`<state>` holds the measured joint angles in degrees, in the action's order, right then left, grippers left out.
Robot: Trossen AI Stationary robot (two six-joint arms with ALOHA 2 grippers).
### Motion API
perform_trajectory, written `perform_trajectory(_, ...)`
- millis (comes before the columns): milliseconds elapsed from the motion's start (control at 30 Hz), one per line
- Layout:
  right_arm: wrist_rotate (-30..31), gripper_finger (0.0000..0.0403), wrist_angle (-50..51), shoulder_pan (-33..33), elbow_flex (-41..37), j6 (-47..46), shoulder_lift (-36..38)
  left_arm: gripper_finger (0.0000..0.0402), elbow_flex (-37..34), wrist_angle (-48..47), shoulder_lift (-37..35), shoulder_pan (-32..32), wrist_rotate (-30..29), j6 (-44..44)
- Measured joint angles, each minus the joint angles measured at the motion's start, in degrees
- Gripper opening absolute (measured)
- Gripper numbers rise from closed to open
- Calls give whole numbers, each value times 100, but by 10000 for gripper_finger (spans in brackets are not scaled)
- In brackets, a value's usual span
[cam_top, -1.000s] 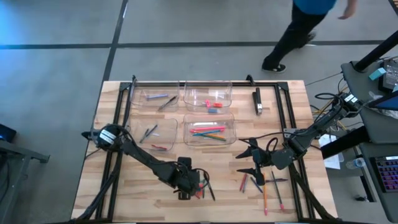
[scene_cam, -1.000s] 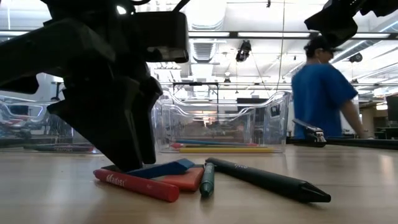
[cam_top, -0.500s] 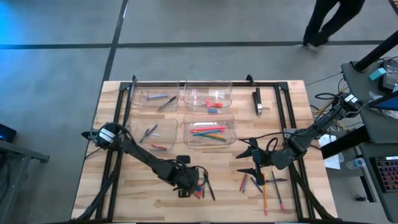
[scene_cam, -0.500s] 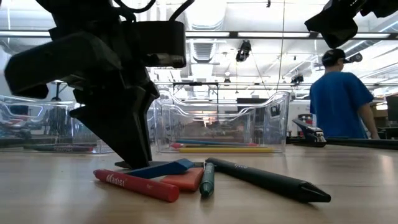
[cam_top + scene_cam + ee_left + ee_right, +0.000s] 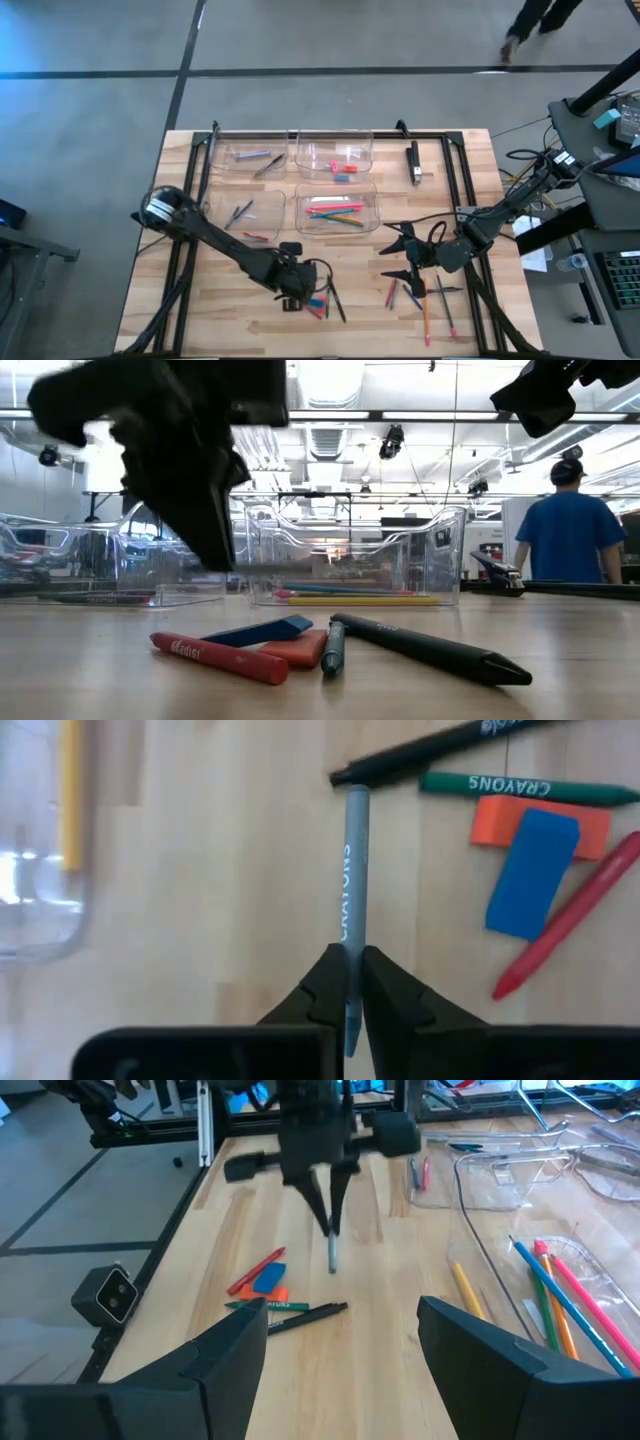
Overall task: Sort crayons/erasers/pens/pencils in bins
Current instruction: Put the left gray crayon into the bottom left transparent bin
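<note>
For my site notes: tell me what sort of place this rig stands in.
Most likely a robotics lab or open workshop hall. The butcher-block wooden table stands on a bare grey concrete floor, exposed ceiling ducts and strip lights run overhead, and a person in a blue shirt stands among equipment behind.

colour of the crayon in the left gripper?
Grey crayon, clearest in the left wrist view.
</note>
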<state>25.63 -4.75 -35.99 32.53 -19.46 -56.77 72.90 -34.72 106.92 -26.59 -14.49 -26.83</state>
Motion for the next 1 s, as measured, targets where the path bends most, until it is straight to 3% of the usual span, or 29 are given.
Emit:
perform_trajectory(233,0,247,12,0,0,-2,0,2,2,-913,-971,-3,-663,-56)
perform_trajectory(567,0,247,15,0,0,-4,0,1,-355,-2912,-2734,0,-1604,-975)
perform_trajectory(867,0,247,-1,0,0,-4,0,1,-1911,-3030,-3738,181,-1652,-1636)
perform_trajectory(1000,0,247,-4,2,0,-2,0,26,-2527,-2908,-3980,240,-1651,-2050)
